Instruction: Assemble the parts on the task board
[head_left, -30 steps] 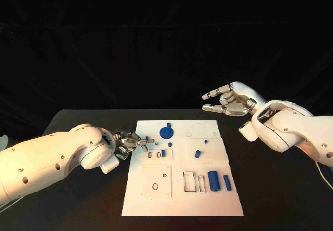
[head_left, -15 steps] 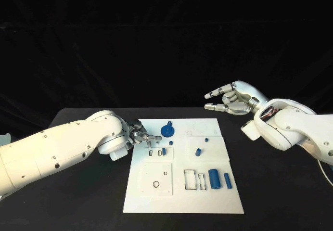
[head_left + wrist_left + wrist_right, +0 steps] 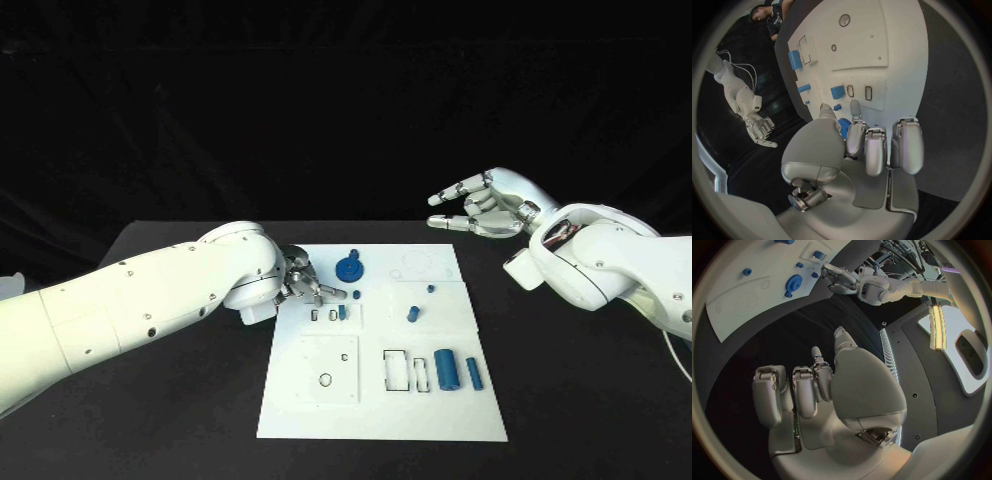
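- Two hands over black counter (image 3: 173,400), white task board (image 3: 382,410) lying at centre of frame, long side running toward bottom edge.
- Left hand (image 3: 306,282) at board's upper left edge, fingers drawn close together, tips right beside round blue part (image 3: 348,270); in left wrist view fingertips (image 3: 856,107) reaching down to board (image 3: 898,45) next to small blue piece (image 3: 837,107), another blue shape partly hidden under the fingers; cannot tell whether anything held.
- Right hand (image 3: 483,208) raised at upper right of frame, well apart from board, fingers loosely curled and spread, holding nothing; same in right wrist view (image 3: 817,390), nothing between the fingers.
- Round blue part near board's top, left of centre.
- Small blue pegs (image 3: 414,313) toward middle right of board.
- Two blue cylinders (image 3: 447,369) side by side at lower right of board, the thicker one on the left, just right of two narrow rectangular slots (image 3: 395,370).
- Square panel (image 3: 327,369) with small oval hole at lower left of board.
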